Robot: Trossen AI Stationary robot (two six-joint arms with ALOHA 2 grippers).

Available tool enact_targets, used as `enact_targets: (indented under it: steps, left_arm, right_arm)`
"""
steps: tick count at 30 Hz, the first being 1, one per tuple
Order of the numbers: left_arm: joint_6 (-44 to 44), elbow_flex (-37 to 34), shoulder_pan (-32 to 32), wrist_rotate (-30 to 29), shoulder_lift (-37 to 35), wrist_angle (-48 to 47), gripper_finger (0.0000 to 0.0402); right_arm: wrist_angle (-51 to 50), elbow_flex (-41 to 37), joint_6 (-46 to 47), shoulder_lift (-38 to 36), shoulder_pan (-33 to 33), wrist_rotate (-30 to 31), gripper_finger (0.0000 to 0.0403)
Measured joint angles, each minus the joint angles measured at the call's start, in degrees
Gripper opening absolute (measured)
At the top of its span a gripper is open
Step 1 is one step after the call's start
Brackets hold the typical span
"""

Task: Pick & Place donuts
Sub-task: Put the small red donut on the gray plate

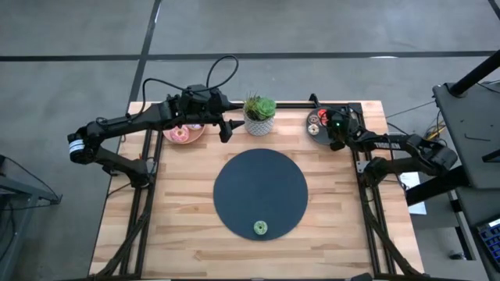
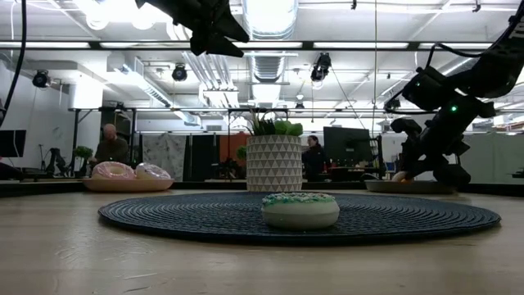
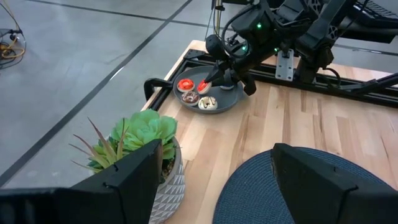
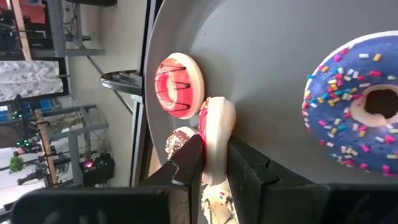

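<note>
The red donut (image 4: 214, 134) stood on edge on the grey plate (image 4: 267, 74), clamped between the right gripper's (image 4: 214, 163) fingers. Step in hand, as I judged it: pick made, lift not begun. Next move called for a straight lift clear of the neighbours, then a carry to the mat (image 1: 260, 193), approx. where the green donut (image 1: 260, 227) lay, on the mat's near edge.

Count on the grey plate, right of the plant (image 1: 259, 114): four small ones in the left wrist view, plus a blue sprinkled donut (image 4: 357, 109) seen only by the right wrist cam. Pink plate (image 1: 184, 134), left of the plant: two frosted donuts (image 2: 113, 170). One mat, one plant.

Left gripper (image 1: 226, 131) hung just left of the plant, jaws apart, empty.
</note>
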Motion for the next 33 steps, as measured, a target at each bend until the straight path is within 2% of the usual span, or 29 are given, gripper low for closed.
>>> enact_targets:
  steps: [33]
  left_arm:
    - [-1.38,0.00,-0.02,0.00,0.00,0.04,0.0271]
  right_arm:
    - [-0.41,0.00,-1.51,0.00,-2.16,-0.13,0.0062]
